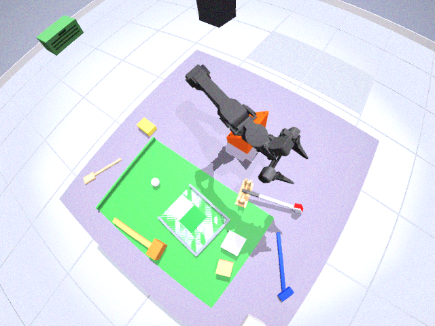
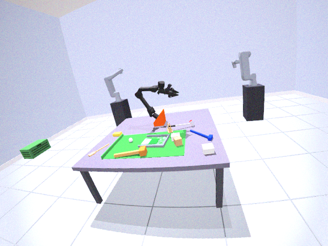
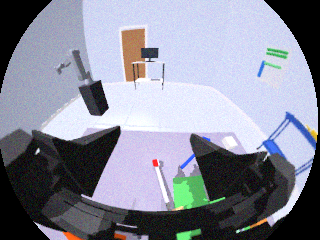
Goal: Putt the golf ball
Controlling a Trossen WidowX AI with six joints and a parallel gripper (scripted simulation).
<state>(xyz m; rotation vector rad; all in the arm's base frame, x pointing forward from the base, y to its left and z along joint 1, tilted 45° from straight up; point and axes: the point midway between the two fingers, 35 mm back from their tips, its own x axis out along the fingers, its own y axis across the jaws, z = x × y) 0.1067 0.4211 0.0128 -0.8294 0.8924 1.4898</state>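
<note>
We see a low grey-framed square tray [image 1: 209, 204] resting on the flat green putting mat [image 1: 133, 196]; inside it sits a raised green square pad [image 1: 191, 218] ringed by white-striped slopes, with nothing lying on it. The small white golf ball [image 1: 154, 182] lies on the mat outside the frame, near the mat's walled edge and well apart from the tray.

The dark parallel-jaw gripper [image 1: 294, 164] hangs high above the lilac table top [image 1: 334, 168] with its two pointed fingers spread wide — it grasps nothing. The red-headed putter with a white shaft [image 1: 277, 202] lies below and just in front of the gripper, its dark grip end propped on a small tan wooden stand [image 1: 243, 193] at the mat's corner and its red head out on the bare table. In the wrist view the putter [image 3: 160, 182] shows between the two finger silhouettes, lower down and apart from them.

Around the mat lie a blue mallet [image 1: 282, 266], an orange-headed wooden mallet [image 1: 140, 239], a thin pale wooden spatula [image 1: 100, 171], a yellow block [image 1: 147, 126], a white cube [image 1: 233, 243] and a tan cube [image 1: 224, 268]. An orange wedge [image 1: 245, 140] sits at the arm's base.
</note>
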